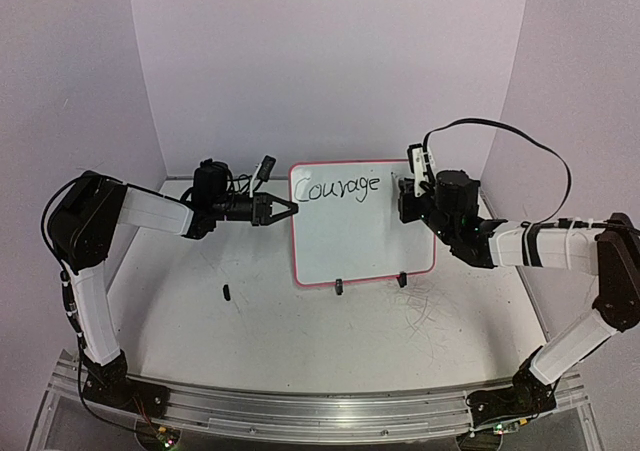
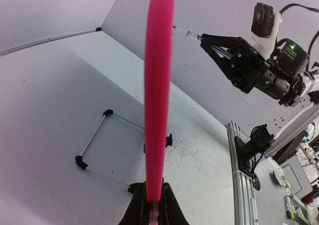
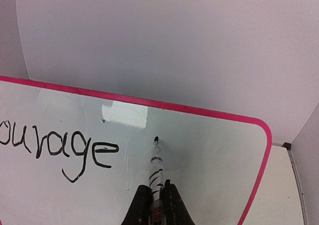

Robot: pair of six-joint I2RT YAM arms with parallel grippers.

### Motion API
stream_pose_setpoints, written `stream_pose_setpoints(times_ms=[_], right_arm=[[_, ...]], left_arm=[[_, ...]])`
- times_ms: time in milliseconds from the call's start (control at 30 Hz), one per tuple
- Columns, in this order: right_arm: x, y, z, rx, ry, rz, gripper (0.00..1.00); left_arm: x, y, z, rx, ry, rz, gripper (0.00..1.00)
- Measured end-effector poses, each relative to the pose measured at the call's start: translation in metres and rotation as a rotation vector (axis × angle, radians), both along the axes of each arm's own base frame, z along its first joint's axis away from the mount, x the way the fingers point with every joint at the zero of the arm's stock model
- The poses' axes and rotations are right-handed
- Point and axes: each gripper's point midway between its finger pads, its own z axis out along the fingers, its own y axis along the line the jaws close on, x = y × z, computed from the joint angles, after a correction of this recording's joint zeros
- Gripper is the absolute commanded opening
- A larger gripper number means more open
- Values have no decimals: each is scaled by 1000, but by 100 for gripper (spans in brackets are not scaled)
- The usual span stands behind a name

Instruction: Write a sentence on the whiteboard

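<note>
Two tools, both mine, meet at one whiteboard (image 1: 360, 236) in the centre of the top view. It stands propped on the white worktop (image 1: 300, 341), its face toward the bottom of the frame. Its long axis runs left to right, and the word "Courage" (image 1: 342, 187) reads along its upper edge.

My left tool (image 1: 290, 209) is clamped on the board's left edge. My right tool (image 1: 405, 193) sits at the upper right corner, closed around a marker (image 3: 156, 165).

Only the left wrist view shows the board edge-on. There the pink frame (image 2: 158, 95) is a narrow bar rising from my closed fingers at bottom centre to the top of the frame. A thin wire stand (image 2: 93, 137) with black caps lies left of it on the worktop, near the black clip feet (image 2: 169, 140).

Only the right wrist view shows the writing close up. The letters "ourage" sit at left, and the marker points up the frame in the blank strip between the last letter and the rounded right corner. I cannot tell whether its tip touches the surface.

From above, the board is blank below the word. Open worktop lies between the feet and my arm bases. Walls close in behind and at both sides.
</note>
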Motion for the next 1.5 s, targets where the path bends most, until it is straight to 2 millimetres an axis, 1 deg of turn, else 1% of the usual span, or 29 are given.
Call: stream_pose_setpoints(times_ms=[367,1167,1367,1500], right_arm=[[0,-1,-2,17,11,-5,0],[-11,-7,-27,37,71,-8,0],[-15,-15,-30,47,80,-43,0],[-23,-22,-30,49,69,-48,0]], left_arm=[[0,0,0,0,0,0,0],[1,0,-1,4,7,5,0],[0,0,-1,4,6,4,0],[0,0,-1,4,3,3,0]])
